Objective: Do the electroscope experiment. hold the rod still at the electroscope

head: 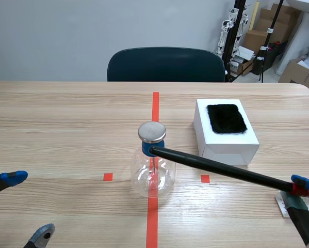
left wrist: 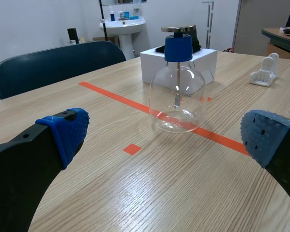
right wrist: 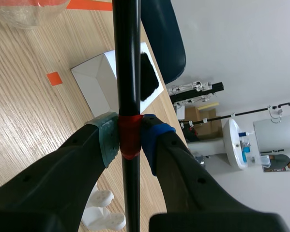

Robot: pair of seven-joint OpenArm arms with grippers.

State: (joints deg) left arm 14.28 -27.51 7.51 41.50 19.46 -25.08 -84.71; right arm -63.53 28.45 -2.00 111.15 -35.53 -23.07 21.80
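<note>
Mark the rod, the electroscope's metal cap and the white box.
rod [head: 221, 168]: scene view, middle of its black shaft.
metal cap [head: 152, 132]: scene view, centre of the disc's top face.
white box [head: 237, 152]: scene view, its near side wall.

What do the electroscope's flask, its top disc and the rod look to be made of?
The flask: clear glass, possibly plastic; see-through, with bright glints on its wall. The top disc: grey metal, brushed look, dull sheen. The rod: smooth black with a faint sheen, probably plastic or ebonite.
</note>
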